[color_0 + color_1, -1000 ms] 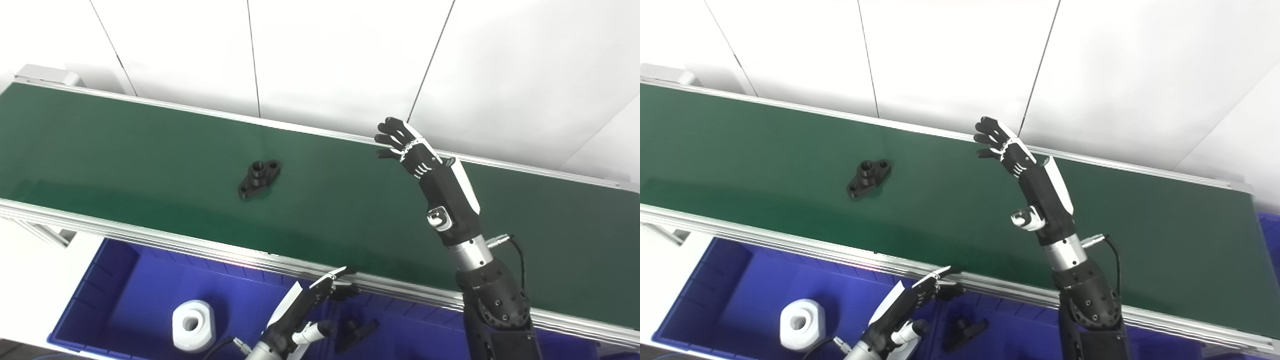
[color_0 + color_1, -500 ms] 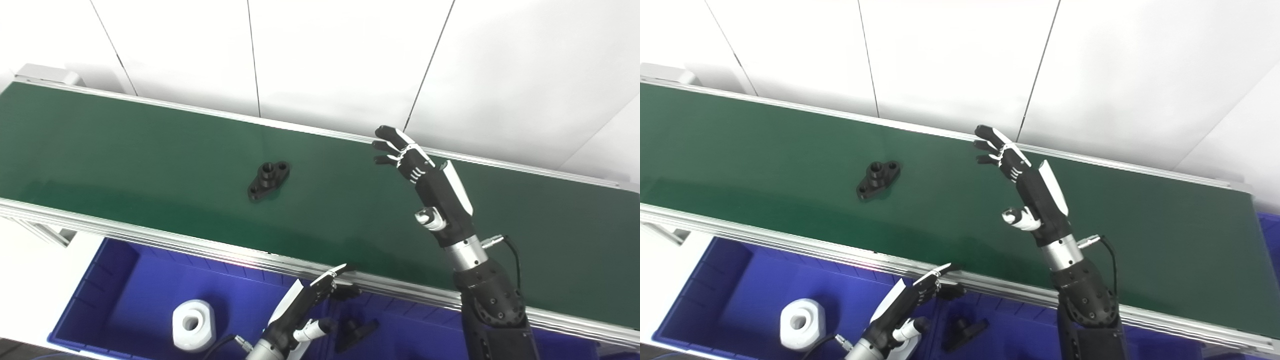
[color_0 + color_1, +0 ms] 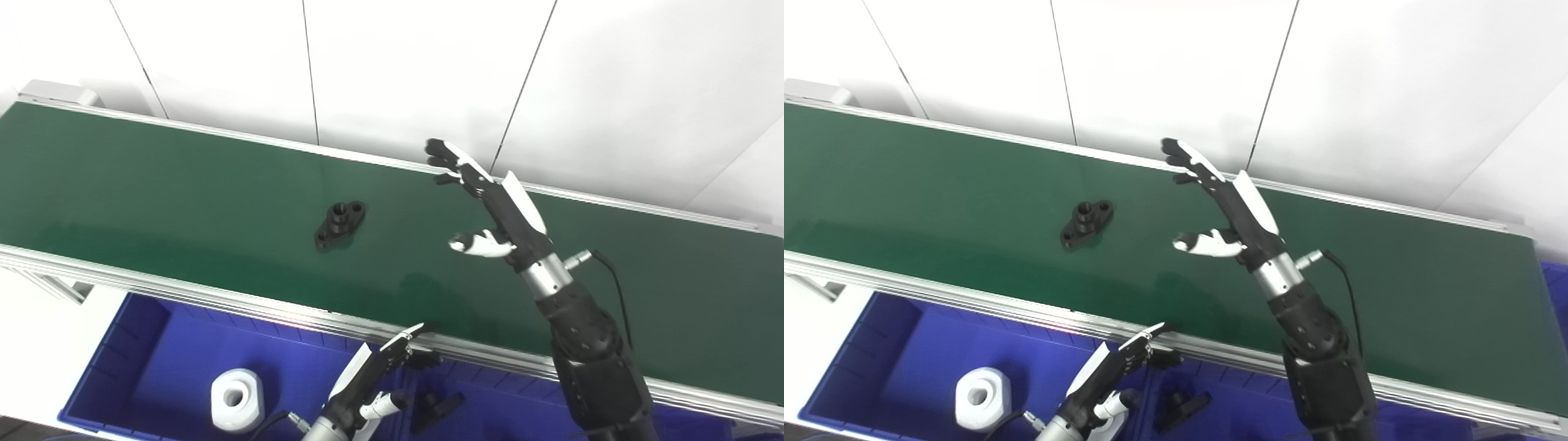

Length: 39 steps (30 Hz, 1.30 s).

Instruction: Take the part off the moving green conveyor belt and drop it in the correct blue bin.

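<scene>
Part: we saw the black flanged part (image 3: 340,225) lying flat on the green conveyor belt (image 3: 153,177), left of our right hand and untouched.
Right hand: our right hand (image 3: 490,208) hovered over the belt's middle, fingers (image 3: 447,160) spread apart, thumb jutting toward the part, holding nothing.
Left hand: our left hand (image 3: 376,370) sat low, just below the belt's near rail, fingers extended and apart, empty.
Bins: we noted a blue bin (image 3: 128,349) under the rail holding a white ring-shaped piece (image 3: 236,398); a neighbouring blue bin (image 3: 1249,404) held a black piece (image 3: 436,408).
</scene>
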Tool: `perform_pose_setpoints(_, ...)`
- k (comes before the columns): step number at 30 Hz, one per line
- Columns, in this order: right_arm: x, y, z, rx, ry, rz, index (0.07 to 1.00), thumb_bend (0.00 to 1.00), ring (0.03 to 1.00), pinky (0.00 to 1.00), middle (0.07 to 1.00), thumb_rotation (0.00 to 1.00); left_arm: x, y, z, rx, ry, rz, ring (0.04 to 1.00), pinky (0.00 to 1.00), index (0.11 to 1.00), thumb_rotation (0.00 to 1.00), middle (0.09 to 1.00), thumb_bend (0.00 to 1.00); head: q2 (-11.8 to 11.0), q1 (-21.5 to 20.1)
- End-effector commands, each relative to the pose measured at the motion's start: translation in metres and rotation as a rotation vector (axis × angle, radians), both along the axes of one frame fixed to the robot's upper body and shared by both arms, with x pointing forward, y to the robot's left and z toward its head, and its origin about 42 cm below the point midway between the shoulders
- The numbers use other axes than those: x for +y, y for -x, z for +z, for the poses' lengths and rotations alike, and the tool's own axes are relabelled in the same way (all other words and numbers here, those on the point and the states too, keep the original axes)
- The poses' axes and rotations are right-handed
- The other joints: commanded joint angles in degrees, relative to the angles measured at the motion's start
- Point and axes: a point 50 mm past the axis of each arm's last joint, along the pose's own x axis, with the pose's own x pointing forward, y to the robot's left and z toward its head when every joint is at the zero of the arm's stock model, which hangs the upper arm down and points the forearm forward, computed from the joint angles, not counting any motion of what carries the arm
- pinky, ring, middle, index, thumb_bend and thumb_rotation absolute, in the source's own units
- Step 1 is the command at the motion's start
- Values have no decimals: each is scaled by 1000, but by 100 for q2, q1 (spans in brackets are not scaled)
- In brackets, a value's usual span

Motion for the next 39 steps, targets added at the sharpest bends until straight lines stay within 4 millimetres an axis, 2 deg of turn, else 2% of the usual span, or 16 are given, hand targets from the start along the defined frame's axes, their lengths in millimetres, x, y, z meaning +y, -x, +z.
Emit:
perform_pose_setpoints(1,13,-10,27,-128,-2,11,926,896,873,738,910,923,-10,13,-15,86,-32,-51,909,821,893,999,911,919,-2,5)
perform_pose_setpoints(12,39,-32,36,-282,244,-82,927,880,819,643,883,876,-16,9,-18,91,-28,-52,913,832,892,991,911,917,-23,77)
perform_pose_setpoints(16,44,-40,35,-327,304,-90,915,898,799,609,868,826,-19,7,-18,91,-28,-52,913,830,895,994,908,927,-33,103)
perform_pose_setpoints(24,58,-59,35,-394,426,-91,879,921,785,587,848,715,-20,6,-18,84,-36,-54,913,834,898,1000,913,931,-14,55)
perform_pose_setpoints(31,72,-75,38,-418,516,-86,865,931,784,586,844,710,-20,8,-16,76,-35,-53,916,837,900,1000,915,931,48,37)
perform_pose_setpoints(36,70,-78,34,-415,542,-82,861,927,779,597,839,721,-22,10,-15,79,-26,-55,922,841,903,1000,920,962,144,61)
perform_pose_setpoints(39,68,-78,28,-394,559,-79,858,919,788,607,839,672,-23,10,-15,81,-25,-54,915,825,898,1000,915,965,160,65)
